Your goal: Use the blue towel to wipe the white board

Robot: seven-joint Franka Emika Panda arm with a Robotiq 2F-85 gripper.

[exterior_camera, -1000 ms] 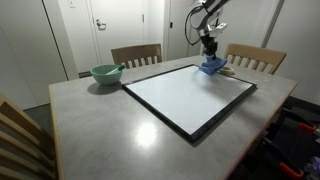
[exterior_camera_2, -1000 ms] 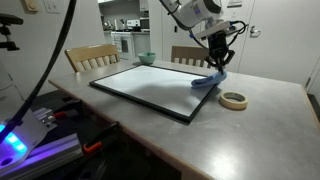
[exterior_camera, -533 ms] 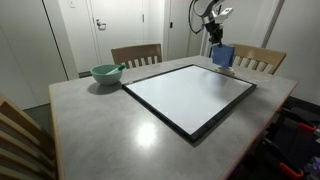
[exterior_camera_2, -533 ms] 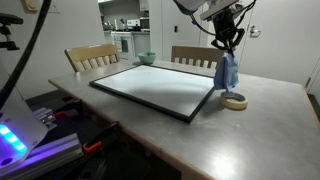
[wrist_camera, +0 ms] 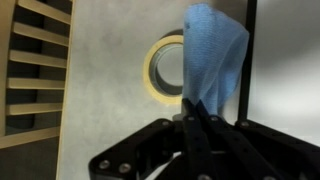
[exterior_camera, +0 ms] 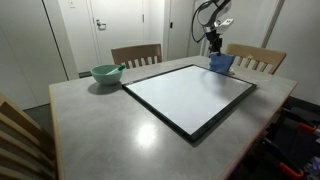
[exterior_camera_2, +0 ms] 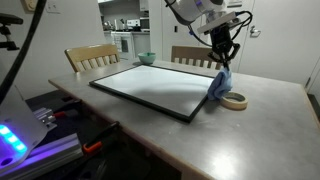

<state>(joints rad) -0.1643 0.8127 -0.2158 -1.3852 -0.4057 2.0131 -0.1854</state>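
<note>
At upper right, the gripper [exterior_camera_2: 222, 62] pinches the blue towel [exterior_camera_2: 218, 86], which hangs at the edge of the white board [exterior_camera_2: 150, 88]. A tape roll [exterior_camera_2: 234, 100] lies just beside it.

The grey table [exterior_camera: 90, 120] is carrying three things. A white board [exterior_camera: 188, 97] in a black frame is lying flat across its middle, taking up much of the top. A green bowl [exterior_camera: 106, 74] is sitting near one far corner of the board, apart from it. A roll of tape [exterior_camera_2: 234, 101] is lying flat just beside the frame at the opposite end.
</note>
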